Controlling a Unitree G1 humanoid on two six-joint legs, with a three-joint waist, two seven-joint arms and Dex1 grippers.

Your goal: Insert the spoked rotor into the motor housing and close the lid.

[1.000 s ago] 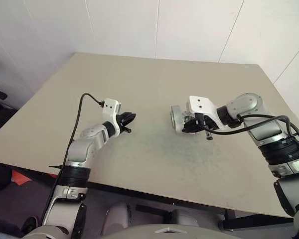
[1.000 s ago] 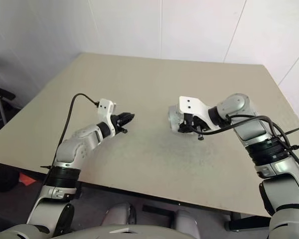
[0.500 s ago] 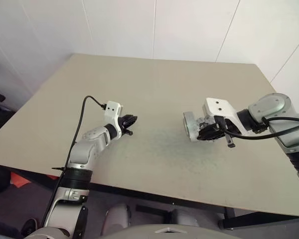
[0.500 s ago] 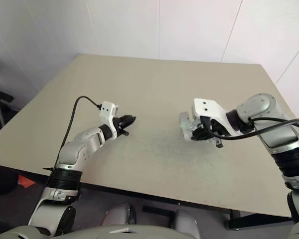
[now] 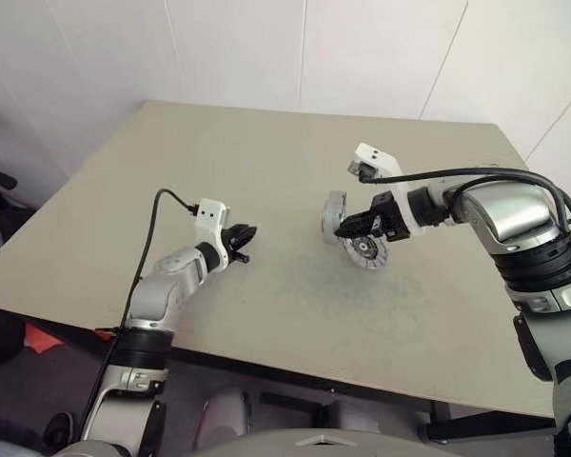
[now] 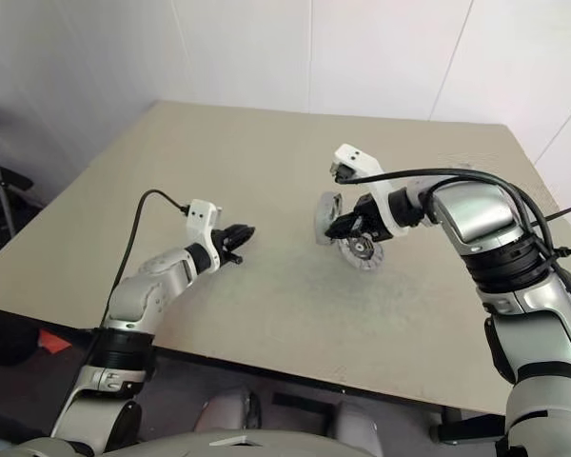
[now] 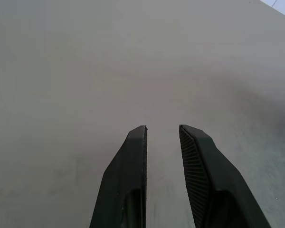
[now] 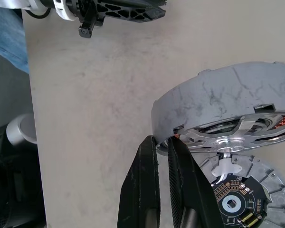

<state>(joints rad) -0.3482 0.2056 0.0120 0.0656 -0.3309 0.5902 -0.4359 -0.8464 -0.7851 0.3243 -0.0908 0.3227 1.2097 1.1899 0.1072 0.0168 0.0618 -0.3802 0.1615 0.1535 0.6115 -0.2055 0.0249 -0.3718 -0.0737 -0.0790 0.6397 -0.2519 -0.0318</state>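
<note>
Right gripper is pinching near-shut on the motor housing rim, lid hanging open just below its fingers, left gripper idling part-open and empty; thin edge grip risks slipping.

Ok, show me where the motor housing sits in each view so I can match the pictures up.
Left eye view: motor housing, right of centre, tipped on edge at the right hand.
Right eye view: just right of centre, lid flat on the table beside it.
Left wrist view: not in it.
Right wrist view: the big grey cup at the right.
Shared landmark: the lid, in both eye views and the right wrist view.
</note>
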